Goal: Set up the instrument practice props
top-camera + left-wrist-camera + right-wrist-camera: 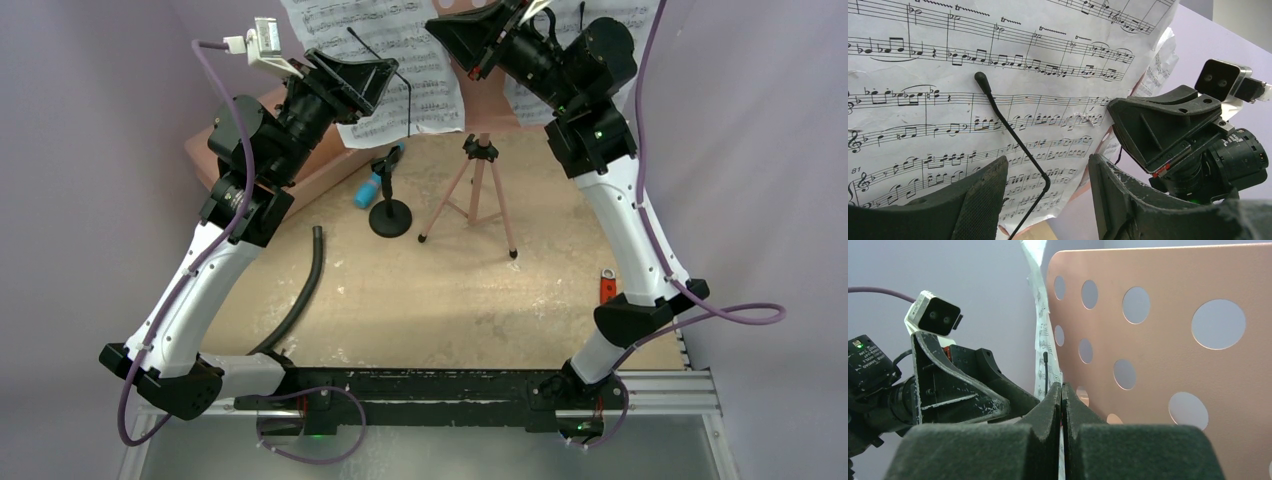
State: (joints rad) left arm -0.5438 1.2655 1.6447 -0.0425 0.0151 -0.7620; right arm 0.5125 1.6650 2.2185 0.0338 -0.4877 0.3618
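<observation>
Case of translucent pink plastic (322, 172) is lying at the left of the top view, mostly under the left arm, so its contents are not showing. Beside it on the tan table (420, 300), the cyan toy microphone (368, 190) is sitting tilted on the round-based mic stand (390, 217). The pink music stand (480, 150) is standing on its tripod just right of them. Sheet-music pages (400, 50) are leaning at the top of the frame. The left gripper (1048, 165) is hovering released before the notes. The right gripper (1061, 405) is clenching one sheet-music page (1042, 335) by its edge. A black hose (305, 285) is curving across the table, and pale lilac walls (760, 150) are enclosing everything.
</observation>
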